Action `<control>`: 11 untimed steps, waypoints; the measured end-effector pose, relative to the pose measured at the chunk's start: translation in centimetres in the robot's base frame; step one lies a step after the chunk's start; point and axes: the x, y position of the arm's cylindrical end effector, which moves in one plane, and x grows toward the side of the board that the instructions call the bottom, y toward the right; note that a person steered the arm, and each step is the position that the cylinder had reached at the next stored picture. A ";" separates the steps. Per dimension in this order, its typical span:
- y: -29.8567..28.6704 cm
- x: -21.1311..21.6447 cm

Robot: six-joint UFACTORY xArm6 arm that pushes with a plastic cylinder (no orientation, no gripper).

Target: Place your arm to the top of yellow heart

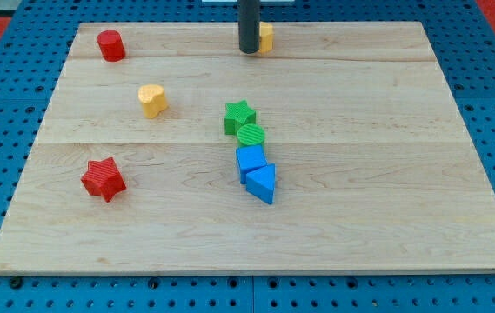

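The yellow heart (152,100) lies on the wooden board (386,174) in the upper left part. My tip (249,51) is at the view's top centre, well to the right of and above the yellow heart. It stands right beside another yellow block (266,36), which it partly hides, so that block's shape is not clear.
A red cylinder-like block (110,44) sits at the top left. A red star (103,179) lies at the left. A green star (239,116), a green round block (250,135), a blue cube (250,161) and a blue triangle (262,183) form a line at the centre.
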 end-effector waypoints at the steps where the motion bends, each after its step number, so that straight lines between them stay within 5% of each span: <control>1: -0.5 3.4; 11: -0.7 3.5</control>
